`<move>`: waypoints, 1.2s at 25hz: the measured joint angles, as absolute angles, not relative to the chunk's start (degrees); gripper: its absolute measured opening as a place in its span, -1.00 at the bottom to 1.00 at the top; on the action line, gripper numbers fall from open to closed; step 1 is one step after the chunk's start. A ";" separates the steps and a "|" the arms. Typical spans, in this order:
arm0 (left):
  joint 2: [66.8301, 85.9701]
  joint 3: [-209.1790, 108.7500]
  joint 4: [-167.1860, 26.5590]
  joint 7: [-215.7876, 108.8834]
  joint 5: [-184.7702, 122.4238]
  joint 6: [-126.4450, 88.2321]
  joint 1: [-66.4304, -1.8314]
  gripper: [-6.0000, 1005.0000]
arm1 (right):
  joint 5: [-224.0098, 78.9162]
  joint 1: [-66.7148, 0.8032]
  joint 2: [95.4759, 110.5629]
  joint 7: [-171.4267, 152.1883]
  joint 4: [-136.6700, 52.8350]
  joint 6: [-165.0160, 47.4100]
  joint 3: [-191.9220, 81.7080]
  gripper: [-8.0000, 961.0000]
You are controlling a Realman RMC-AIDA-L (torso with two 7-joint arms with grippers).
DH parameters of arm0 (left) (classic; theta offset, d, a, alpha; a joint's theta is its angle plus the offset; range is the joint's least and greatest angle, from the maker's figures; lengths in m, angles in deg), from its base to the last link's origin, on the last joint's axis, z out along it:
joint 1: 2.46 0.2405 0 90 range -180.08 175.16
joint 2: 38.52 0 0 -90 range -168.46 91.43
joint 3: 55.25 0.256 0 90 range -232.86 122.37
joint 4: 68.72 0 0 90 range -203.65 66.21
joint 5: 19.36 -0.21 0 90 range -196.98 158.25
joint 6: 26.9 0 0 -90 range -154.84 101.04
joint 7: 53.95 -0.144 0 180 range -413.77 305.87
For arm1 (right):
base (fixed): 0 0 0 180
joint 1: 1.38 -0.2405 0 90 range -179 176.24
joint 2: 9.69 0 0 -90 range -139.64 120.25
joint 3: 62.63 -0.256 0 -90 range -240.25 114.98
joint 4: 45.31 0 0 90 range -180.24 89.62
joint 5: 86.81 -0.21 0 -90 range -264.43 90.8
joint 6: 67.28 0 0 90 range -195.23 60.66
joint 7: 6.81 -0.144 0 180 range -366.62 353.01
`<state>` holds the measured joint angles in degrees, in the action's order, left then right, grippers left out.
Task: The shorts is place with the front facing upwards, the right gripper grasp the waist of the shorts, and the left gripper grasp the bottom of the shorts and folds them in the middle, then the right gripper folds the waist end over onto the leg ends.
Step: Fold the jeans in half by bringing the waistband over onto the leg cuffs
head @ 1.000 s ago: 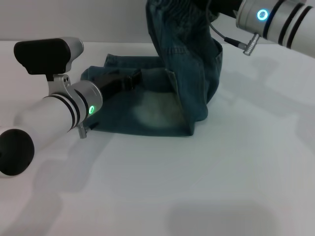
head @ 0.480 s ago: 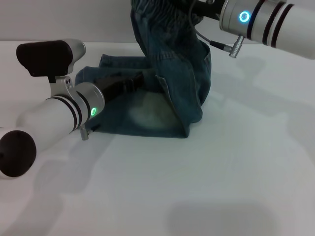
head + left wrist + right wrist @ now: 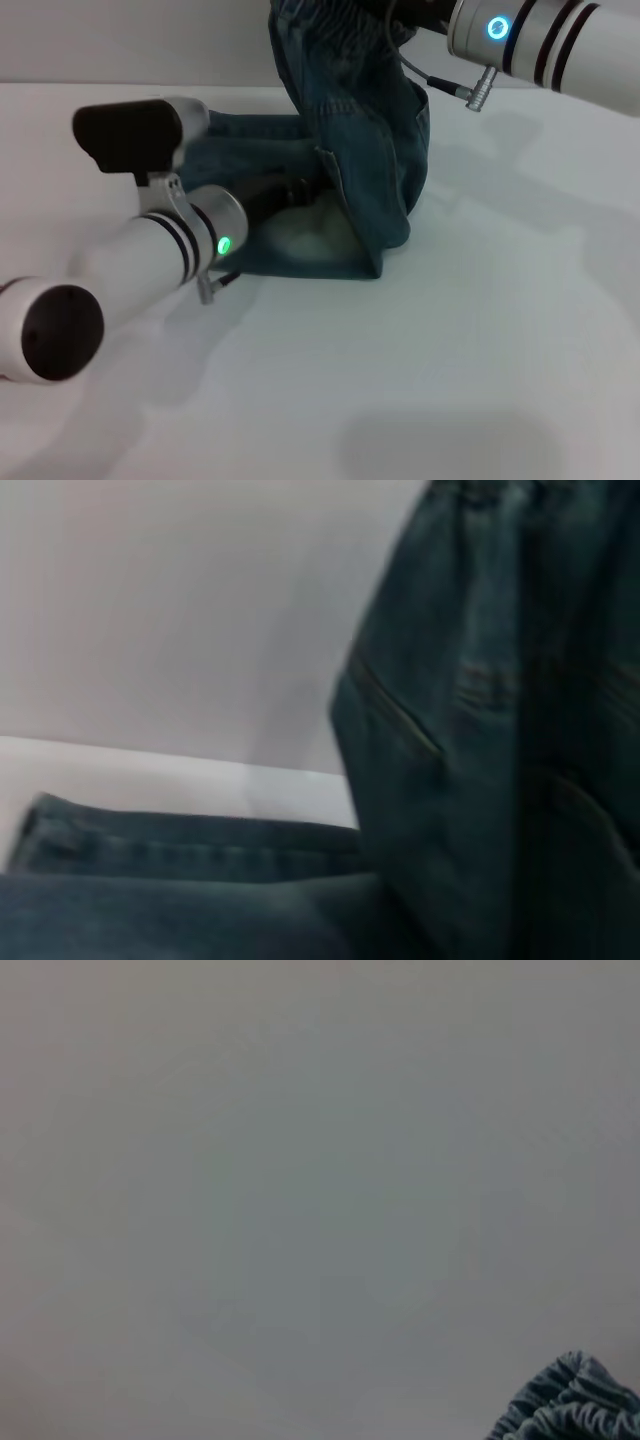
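Two arms work over one pair of denim shorts [image 3: 365,170] on a white tabletop [image 3: 450,350]. Starting at the left of the head view, the left arm reaches in from about eight o'clock, and the left gripper [image 3: 285,192] lies low on the flat part of the shorts, a dark shape against the cloth. Its jaws are hidden against the dark denim, so I cannot tell how far apart they stand, but they do not have hold of the fabric. The left wrist view shows a stitched edge [image 3: 180,845] of the denim lying flat, with a hanging panel of the shorts [image 3: 500,710] rising beside it against a pale wall.

Toward the middle, the lower part of the shorts lies spread on the tabletop, its near edge running toward five o'clock, with a faded pale patch [image 3: 305,232] in the cloth. From there the shorts rise in a tall fold, the gathered waist end up at twelve o'clock and leaving the top of the head view.

At the right, the right arm comes in from about one o'clock with a blue ring light [image 3: 498,27] on its wrist. The lifted waist end hangs from where that arm ends, but the right gripper itself is not seen. The right wrist view shows only a ruffled bit of denim [image 3: 570,1405] at one corner.
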<state>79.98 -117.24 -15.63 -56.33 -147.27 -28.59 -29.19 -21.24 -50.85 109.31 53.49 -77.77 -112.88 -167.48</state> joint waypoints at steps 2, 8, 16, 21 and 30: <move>80.03 -114.80 -15.40 -56.26 -145.47 -27.33 -29.45 0.22 | -21.26 -50.88 109.31 53.50 -77.96 -112.74 -167.48 -0.84; 80.10 -110.07 -15.23 -55.19 -142.79 -25.70 -31.24 0.22 | -21.74 -51.06 109.31 53.52 -78.02 -112.38 -167.49 -0.84; 80.21 -102.85 -17.26 -49.50 -142.46 -20.25 -34.97 0.22 | -22.01 -50.84 109.31 53.64 -78.00 -112.48 -167.38 -0.84; 80.17 -101.55 -18.17 -48.10 -142.42 -19.41 -35.58 0.22 | -23.22 -50.28 109.31 53.81 -77.96 -112.65 -166.23 -0.84; 79.29 -105.87 -12.48 -49.72 -145.18 -20.03 -27.37 0.23 | -23.63 -48.77 109.18 54.12 -78.83 -112.80 -166.15 -0.84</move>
<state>79.29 -105.87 -12.48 -49.72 -145.18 -20.03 -27.37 -23.63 -48.77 109.18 54.12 -78.83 -112.80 -166.15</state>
